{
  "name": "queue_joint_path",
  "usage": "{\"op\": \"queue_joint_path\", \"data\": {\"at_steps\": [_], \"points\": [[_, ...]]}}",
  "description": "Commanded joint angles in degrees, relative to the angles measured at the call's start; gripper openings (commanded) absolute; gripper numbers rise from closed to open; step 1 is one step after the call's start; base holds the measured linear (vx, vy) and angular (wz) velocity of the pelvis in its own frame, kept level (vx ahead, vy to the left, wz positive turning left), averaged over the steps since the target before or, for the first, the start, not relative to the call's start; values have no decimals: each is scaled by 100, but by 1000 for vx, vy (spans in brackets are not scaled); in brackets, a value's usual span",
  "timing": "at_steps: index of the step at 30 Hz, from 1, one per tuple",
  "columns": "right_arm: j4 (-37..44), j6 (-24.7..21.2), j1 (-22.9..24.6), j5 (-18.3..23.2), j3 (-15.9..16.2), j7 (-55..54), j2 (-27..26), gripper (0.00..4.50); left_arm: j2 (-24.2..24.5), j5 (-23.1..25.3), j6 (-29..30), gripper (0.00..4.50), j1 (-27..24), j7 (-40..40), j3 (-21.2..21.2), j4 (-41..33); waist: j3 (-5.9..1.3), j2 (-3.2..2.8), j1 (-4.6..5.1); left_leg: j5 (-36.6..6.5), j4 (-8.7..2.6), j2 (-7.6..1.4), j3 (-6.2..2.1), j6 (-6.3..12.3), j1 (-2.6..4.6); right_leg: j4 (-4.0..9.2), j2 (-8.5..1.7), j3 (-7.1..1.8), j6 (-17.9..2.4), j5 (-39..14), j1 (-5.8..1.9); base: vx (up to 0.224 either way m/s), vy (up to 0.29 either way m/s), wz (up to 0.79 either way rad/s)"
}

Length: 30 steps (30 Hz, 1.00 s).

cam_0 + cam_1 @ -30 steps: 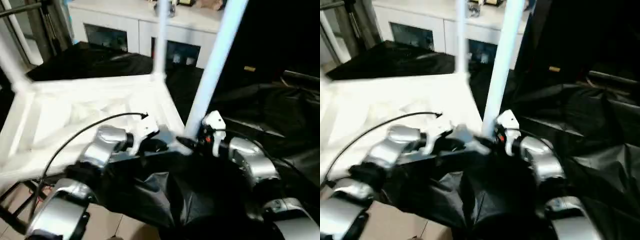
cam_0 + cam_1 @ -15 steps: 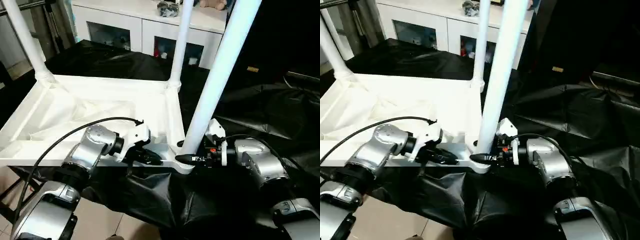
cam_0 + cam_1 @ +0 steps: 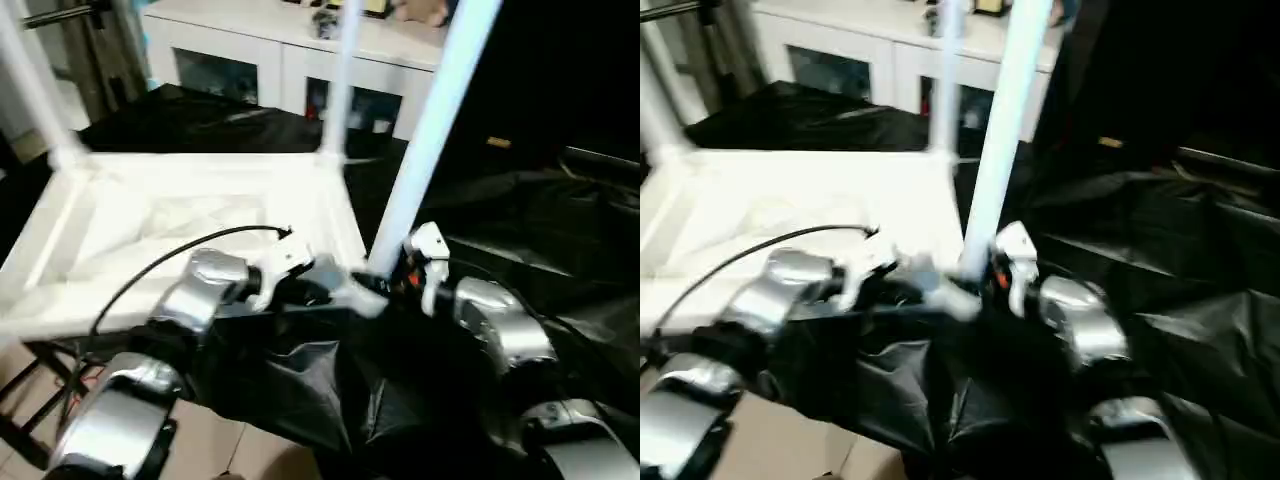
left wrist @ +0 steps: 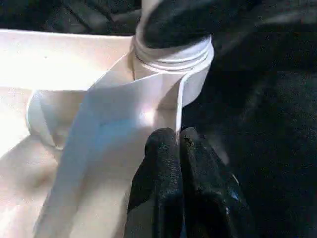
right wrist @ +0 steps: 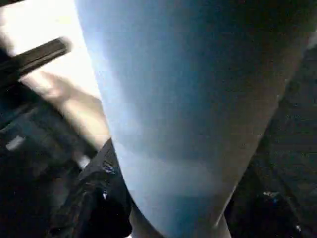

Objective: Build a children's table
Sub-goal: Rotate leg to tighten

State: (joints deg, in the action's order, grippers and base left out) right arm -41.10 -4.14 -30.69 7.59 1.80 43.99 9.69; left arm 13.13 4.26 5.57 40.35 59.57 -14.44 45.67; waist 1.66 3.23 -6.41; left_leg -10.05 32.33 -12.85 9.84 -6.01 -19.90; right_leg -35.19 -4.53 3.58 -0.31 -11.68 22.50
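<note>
**Both claws at the near right corner, much of it blurred**

The tabletop (image 3: 190,230) lies upside down in front of me on black cloth (image 3: 560,230), its ribbed underside up. Three legs stand in its corner sockets: the near right leg (image 3: 425,140) rising between my arms, the far right leg (image 3: 338,90) and the far left leg (image 3: 35,90); all three run out of the picture at the top, so I cannot see their ends. The near left corner of the tabletop is out of the picture on the left.

My left claw (image 4: 179,144) is pressed together, its fingertips pinching a thin edge of the tabletop just beside the near right socket (image 4: 173,62), where ridges ring the base of the leg.

My right claw (image 3: 385,283) sits at the foot of the near right leg. One dark finger (image 5: 94,198) lies against the leg's side; the other is hidden behind the leg, so I cannot tell whether I am clamped on it or standing loose around it.

Beyond the table stands a white cabinet (image 3: 270,60) with glass doors; the things on its top are too blurred to name
</note>
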Motion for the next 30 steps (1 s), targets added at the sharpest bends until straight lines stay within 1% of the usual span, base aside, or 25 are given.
{"op": "queue_joint_path", "data": {"at_steps": [1, 2, 4, 7, 8, 9, 10, 11, 13, 14, 15, 16, 17, 18, 19, 20, 21, 22, 23, 24, 25, 27, 28, 29, 30], "points": [[-455, -341, 153, -139, 116, -619, -363, 199, -318, -51, 143, 0, 119, -716, 169, 112, -210, -25, 15, -1609, -435, -50, 5, -134, 19, 514, -346, -234, -828, -1787, -187, 0, 0, 0], [-470, -358, 145, -156, 88, -765, -431, 198, -384, -48, 167, 0, 129, -798, 177, 114, -217, -43, 17, -1621, -433, -50, 1, -132, 24, 511, -349, -236, -835, -1747, -187, 0, 0, 0], [-566, -298, 102, -238, 44, -1270, -643, 198, -591, -55, 170, 0, 157, -988, 153, 125, -214, -32, 23, -1606, -431, -49, 11, -102, 32, 518, -344, -240, -854, -1641, -181, 0, 0, 0], [-632, -197, 67, -267, 37, -1367, -699, 198, -673, -63, 185, 0, 152, -1002, 150, 104, -221, -32, 19, -1568, -426, -46, 15, -65, 19, 518, -348, -243, -838, -1597, -191, 0, 0, 0], [-633, -109, 55, -336, 86, -1390, -691, 198, -705, -56, 170, 0, 136, -971, 126, 72, -218, -49, 15, -1559, -427, -45, 15, -48, 15, 519, -343, -243, -838, -1554, -195, 0, 0, 0], [-636, -74, 48, -367, 106, -1401, -686, 233, -715, -54, 162, 0, 130, -953, 116, 62, -220, -42, 18, -1544, -426, -43, 18, -42, 11, 519, -340, -243, -837, -1516, -199, 0, 0, 0], [-625, 57, 33, -375, 123, -1265, -636, 253, -709, -78, 91, 0, 101, -851, 92, 26, -226, -42, 17, -1525, -426, -44, 18, -26, 13, 512, -338, -241, -844, -1456, -204, 0, 0, 0], [-593, 20, 25, -316, 93, -1128, -597, 267, -679, -109, 54, 0, 70, -730, 72, -15, -219, -44, 20, -1544, -429, -42, 20, -6, 10, 518, -335, -240, -847, -1458, -203, 0, 0, 0], [-576, 0, -16, -255, 57, -856, -466, 275, -583, -118, -2, 0, 20, -541, 32, -69, -225, -44, 19, -1543, -426, -45, 21, 23, 9, 516, -334, -241, -860, -1435, -213, 0, 0, 0], [-540, 15, -31, -247, 70, -719, -390, 287, -531, -129, -58, 0, -2, -423, 20, -85, -240, -52, 15, -1432, -415, -45, 24, 41, 2, 497, -337, -243, -900, -1261, -225, 0, 0, 0], [-465, 7, -28, -228, 106, -511, -303, 287, -476, -139, -55, 0, -27, -325, 11, -111, -249, -37, 13, -1319, -401, -44, 28, 87, -6, 472, -325, -239, -947, -1029, -243, 0, 0, 0], [-419, 2, -27, -215, 132, -386, -254, 300, -445, -149, -45, 0, -42, -268, 5, -129, -253, -35, 8, -1235, -392, -39, 35, 115, -14, 459, -324, -240, -979, -888, -252, 0, 0, 0], [-338, 7, -5, -231, 227, -120, -142, 300, -388, -155, -104, 0, -67, -169, -15, -156, -260, -39, 3, -1093, -379, -36, 40, 169, -13, 433, -315, -235, -1046, -625, -265, 0, 0, 0], [-233, 30, 40, -236, 367, 314, 18, 300, -318, -168, -127, 0, -97, -44, -34, -190, -269, -25, -1, -963, -358, -24, 52, 251, -25, 408, -302, -230, -1101, -371, -288, 0, 0, 0], [-165, 59, 72, -240, 471, 636, 137, 300, -266, -179, -154, 0, -120, 57, -48, -215, -266, -27, -8, -905, -355, -30, 51, 283, -31, 401, -313, -232, -1124, -280, -293, 0, 0, 0], [-59, 125, 107, -210, 607, 1242, 364, 300, -144, -224, -275, 0, -169, 391, -81, -274, -268, -15, -19, -851, -339, -27, 57, 358, -31, 391, -310, -224, -1167, -187, -303, 0, 0, 0], [-41, 131, 111, -196, 626, 1363, 407, 300, -118, -233, -288, 0, -180, 465, -87, -289, -261, -14, -28, -830, -337, -31, 60, 418, -42, 390, -313, -222, -1188, -180, -307, 0, 0, 0], [-3, 142, 111, -172, 660, 1575, 481, 300, -62, -245, -285, 0, -199, 597, -107, -323, -248, -19, -23, -883, -350, -47, 63, 416, -32, 399, -313, -216, -1198, -294, -287, 0, 0, 0], [37, 154, 109, -143, 699, 1807, 559, 300, 8, -270, -299, 0, -234, 794, -143, -380, -253, -23, -33, -908, -347, -51, 62, 405, -27, 399, -318, -212, -1207, -361, -295, 0, 0, 0], [94, 186, 105, -110, 771, 2244, 688, 300, 132, -317, -316, 0, -300, 1167, -208, -485, -246, -15, -35, -940, -353, -70, 68, 384, -22, 399, -317, -210, -1238, -441, -282, 0, 0, 0], [107, 190, 106, -103, 789, 2335, 714, 300, 157, -329, -314, 0, -315, 1245, -222, -508, -249, -24, -43, -962, -349, -70, 68, 376, -22, 392, -315, -207, -1255, -469, -286, 0, 0, 0], [173, 103, 94, -41, 876, 2812, 842, 300, 275, -377, -296, 0, -378, 1556, -272, -614, -244, -29, -51, -999, -350, -81, 75, 353, -5, 385, -311, -209, -1316, -461, -263, 0, 0, 0], [184, 86, 93, -31, 890, 2877, 859, 300, 290, -380, -294, 0, -384, 1583, -277, -624, -246, -15, -58, -1006, -344, -79, 79, 357, -3, 385, -313, -213, -1328, -453, -271, 0, 0, 0], [203, 82, 83, -15, 928, 3016, 893, 300, 329, -373, -318, 0, -387, 1631, -287, -627, -245, -18, -69, -997, -347, -81, 76, 369, -10, 379, -312, -211, -1331, -451, -268, 0, 0, 0], [205, 81, 72, 4, 955, 3095, 912, 286, 357, -376, -332, 0, -387, 1678, -289, -623, -245, -22, -83, -1002, -345, -84, 78, 362, -3, 378, -320, -211, -1329, -480, -262, 0, 0, 0]]}}
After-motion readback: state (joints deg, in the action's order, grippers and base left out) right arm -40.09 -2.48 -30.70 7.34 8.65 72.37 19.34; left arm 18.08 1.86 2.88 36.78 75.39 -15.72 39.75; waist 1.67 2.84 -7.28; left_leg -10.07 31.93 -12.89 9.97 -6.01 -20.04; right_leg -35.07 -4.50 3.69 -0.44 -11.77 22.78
